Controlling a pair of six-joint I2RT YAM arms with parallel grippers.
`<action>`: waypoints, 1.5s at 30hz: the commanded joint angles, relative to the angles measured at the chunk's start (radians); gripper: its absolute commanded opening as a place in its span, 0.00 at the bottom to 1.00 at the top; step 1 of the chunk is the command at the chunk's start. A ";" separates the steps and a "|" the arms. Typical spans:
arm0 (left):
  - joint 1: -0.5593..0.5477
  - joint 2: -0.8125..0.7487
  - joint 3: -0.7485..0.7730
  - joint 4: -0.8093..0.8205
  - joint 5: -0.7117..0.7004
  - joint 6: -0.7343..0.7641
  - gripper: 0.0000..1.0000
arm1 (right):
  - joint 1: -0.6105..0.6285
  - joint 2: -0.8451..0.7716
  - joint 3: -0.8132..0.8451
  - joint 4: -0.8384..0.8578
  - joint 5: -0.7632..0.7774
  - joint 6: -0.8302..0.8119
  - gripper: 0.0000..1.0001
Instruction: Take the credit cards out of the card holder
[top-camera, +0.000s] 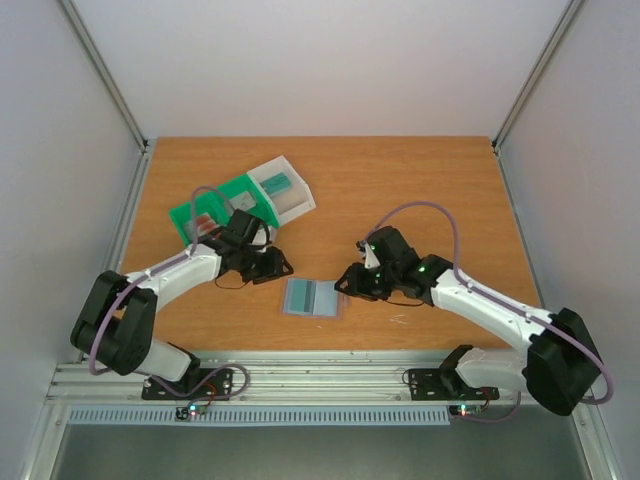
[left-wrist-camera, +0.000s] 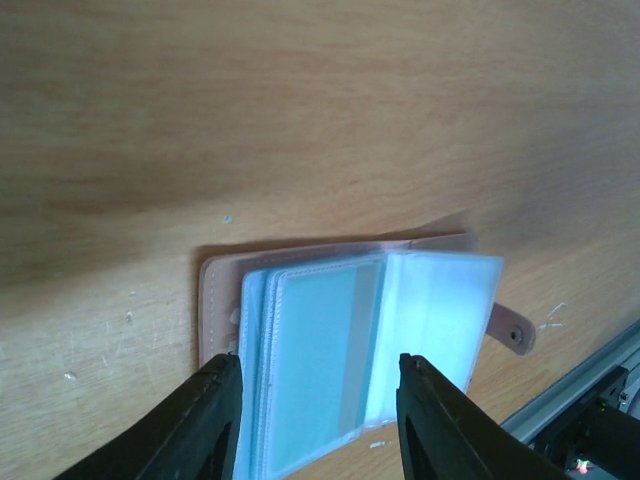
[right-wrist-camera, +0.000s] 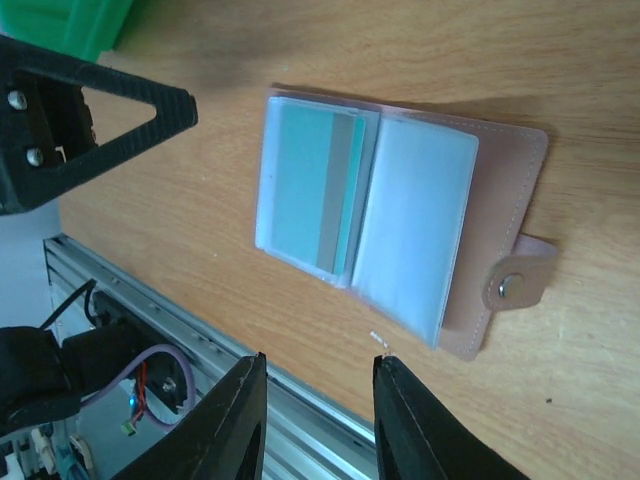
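The card holder (top-camera: 313, 297) lies open on the table near the front edge, between my two grippers. It has a pinkish cover, clear sleeves and a snap strap (right-wrist-camera: 518, 282). A greenish-teal credit card (right-wrist-camera: 305, 185) sits in its left sleeve and also shows in the left wrist view (left-wrist-camera: 315, 350). The right sleeve (right-wrist-camera: 415, 225) looks pale and empty. My left gripper (top-camera: 272, 265) is open and empty, its jaws hanging over the holder's (left-wrist-camera: 440, 300) left panel. My right gripper (top-camera: 350, 282) is open and empty beside the holder's right edge, over bare wood near the table's front.
A green-and-white compartment tray (top-camera: 240, 205) stands behind the left gripper, with a teal item (top-camera: 279, 184) in its white part and a reddish one (top-camera: 203, 218) in its green part. The metal rail (right-wrist-camera: 230, 370) runs along the table's front edge.
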 joint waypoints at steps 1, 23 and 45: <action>-0.006 -0.002 -0.063 0.142 0.056 -0.048 0.44 | 0.020 0.080 0.018 0.085 -0.008 0.008 0.30; -0.033 0.051 -0.181 0.263 0.085 -0.082 0.28 | 0.092 0.436 0.119 0.229 0.005 0.030 0.19; -0.034 0.002 -0.242 0.282 0.098 -0.111 0.27 | 0.106 0.549 0.152 0.237 0.010 0.020 0.11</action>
